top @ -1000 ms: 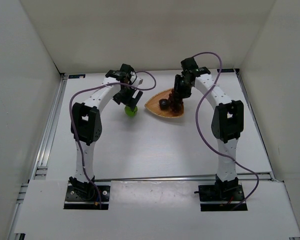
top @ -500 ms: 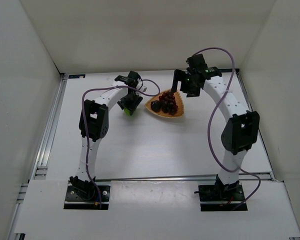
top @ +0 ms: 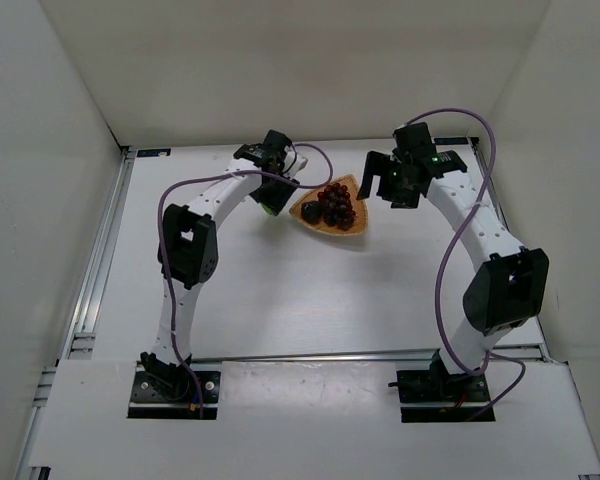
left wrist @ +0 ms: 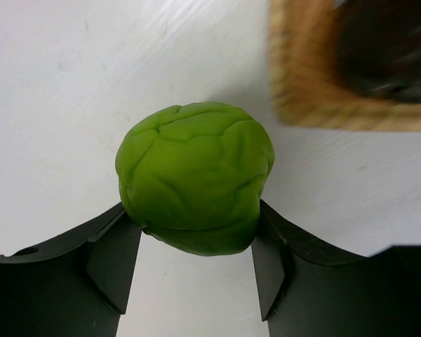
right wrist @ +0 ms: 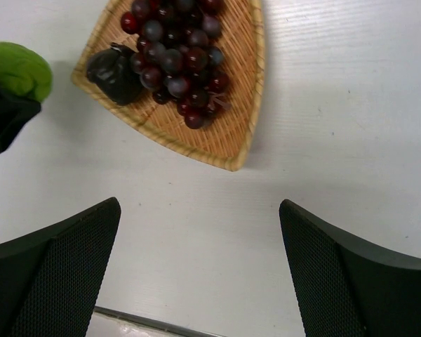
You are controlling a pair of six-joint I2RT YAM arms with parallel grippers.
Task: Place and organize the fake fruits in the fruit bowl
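- Left wrist view: your left gripper (left wrist: 195, 235) has its jaws drawn in on the green apple (left wrist: 195, 175), with one finger pressed to each side, so it has hold of the fruit.
- In the same view, a corner of the fruit bowl (left wrist: 316, 105) lies at 1 o'clock of the apple. It is near but apart, with white table (left wrist: 70, 84) between them.
- The shadow is too soft for you to tell whether the apple rests on the table or hangs just above it.
- Right wrist view: your right gripper (right wrist: 200, 207) stands wide open with nothing between its fingers. It is over bare table at 6 o'clock of the bowl.
- The grapes (right wrist: 175, 60) lie in the middle of the bowl. The dark round fruit (right wrist: 112, 70) is in there too, against the grapes at their 9 o'clock and close to the rim.
- Top external view: the bowl sits at 12 o'clock of the table's centre, toward the far wall. Your left gripper is at its 9 o'clock, just beside the rim, and shows only a sliver of green. Your right gripper is at its 3 o'clock, clear of it.
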